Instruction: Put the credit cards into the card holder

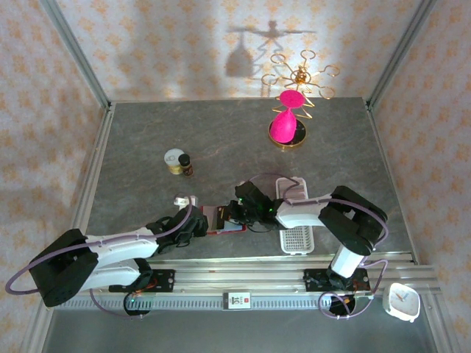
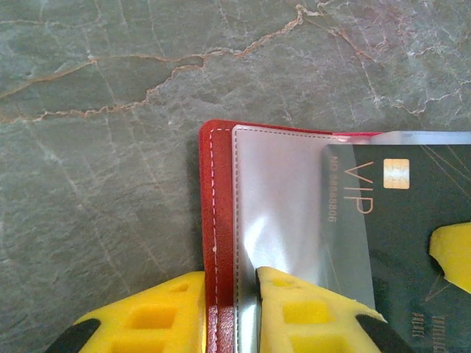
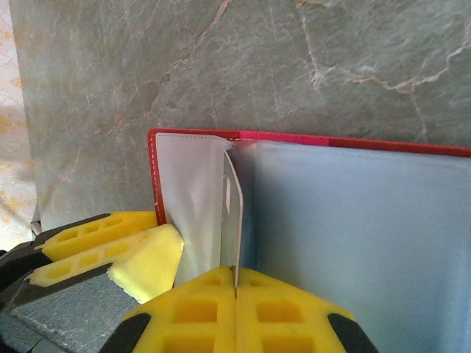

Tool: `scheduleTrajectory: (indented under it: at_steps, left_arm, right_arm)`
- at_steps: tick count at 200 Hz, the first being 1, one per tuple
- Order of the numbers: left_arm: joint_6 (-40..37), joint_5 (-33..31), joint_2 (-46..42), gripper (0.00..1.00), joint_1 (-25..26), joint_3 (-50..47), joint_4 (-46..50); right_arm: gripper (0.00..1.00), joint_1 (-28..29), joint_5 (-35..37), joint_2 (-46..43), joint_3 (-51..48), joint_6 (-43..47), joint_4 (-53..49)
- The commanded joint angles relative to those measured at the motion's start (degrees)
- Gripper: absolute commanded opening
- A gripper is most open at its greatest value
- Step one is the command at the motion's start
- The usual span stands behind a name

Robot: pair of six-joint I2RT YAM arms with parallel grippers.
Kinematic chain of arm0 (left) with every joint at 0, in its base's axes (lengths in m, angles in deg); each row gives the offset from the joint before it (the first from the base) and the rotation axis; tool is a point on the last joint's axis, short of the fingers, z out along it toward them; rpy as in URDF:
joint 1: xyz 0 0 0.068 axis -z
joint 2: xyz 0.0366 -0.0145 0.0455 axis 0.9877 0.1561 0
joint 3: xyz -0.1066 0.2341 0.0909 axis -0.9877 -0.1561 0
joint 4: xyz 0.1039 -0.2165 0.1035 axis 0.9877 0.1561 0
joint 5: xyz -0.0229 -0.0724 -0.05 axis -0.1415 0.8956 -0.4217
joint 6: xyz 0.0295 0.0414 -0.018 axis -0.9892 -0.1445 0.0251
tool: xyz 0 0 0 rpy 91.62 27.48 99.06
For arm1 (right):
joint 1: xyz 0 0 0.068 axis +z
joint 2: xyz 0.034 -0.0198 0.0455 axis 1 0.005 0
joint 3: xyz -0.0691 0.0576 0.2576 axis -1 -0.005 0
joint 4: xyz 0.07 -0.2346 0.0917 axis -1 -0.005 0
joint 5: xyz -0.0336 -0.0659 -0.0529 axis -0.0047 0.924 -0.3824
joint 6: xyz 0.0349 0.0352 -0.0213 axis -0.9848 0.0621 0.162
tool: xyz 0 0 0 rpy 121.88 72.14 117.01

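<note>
The red card holder (image 2: pixel 221 184) lies open on the grey marble table, its clear plastic sleeves facing up. My left gripper (image 2: pixel 232 276) is slightly open at the card holder's near edge, straddling the red cover and the sleeve's border. A dark credit card (image 2: pixel 412 220) marked VIP lies partly inside a clear sleeve. My right gripper (image 3: pixel 235 271) is shut on that credit card (image 3: pixel 237 213), seen edge-on and standing at the card holder's (image 3: pixel 309 139) fold. In the top view both grippers, left (image 1: pixel 208 220) and right (image 1: pixel 237 213), meet over the card holder (image 1: pixel 229 229).
A long white slotted tray (image 1: pixel 294 235) lies right of the wallet, under the right arm. A small dark bottle (image 1: pixel 185 165) and a pale-lidded jar (image 1: pixel 174 158) stand farther back on the left. A pink object on a gold stand (image 1: pixel 288 121) is at the back. A white clock (image 1: pixel 402 301) sits near the right base.
</note>
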Motion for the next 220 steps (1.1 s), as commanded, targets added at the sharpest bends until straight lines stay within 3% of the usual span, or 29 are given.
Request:
scheduleTrajectory:
  at_steps: [1,68,100,150,220]
  left_arm:
    - [2.0,7.3,3.0,0.22,0.9,-2.1,-1.5]
    - [1.4,6.0,3.4,0.22,0.9,-1.8,0.2]
    - [1.7,6.3,3.1,0.22,0.9,-2.1,-0.1]
    - [1.9,5.9,3.3,0.26,0.9,-2.5,-0.8]
    - [2.6,5.4,3.4,0.35,0.9,-3.6,-2.0]
  right_arm:
    - [0.01,0.5,0.3,1.7,1.7,2.7,-3.6]
    - [0.3,0.5,8.0,-0.7,4.9,7.5,-13.7]
    - [0.29,0.6,9.3,-0.7,5.9,8.6,-15.9]
    - [0.15,0.6,8.0,1.3,5.9,7.7,-13.9]
    - [0.13,1.8,7.1,3.2,7.9,7.6,-13.0]
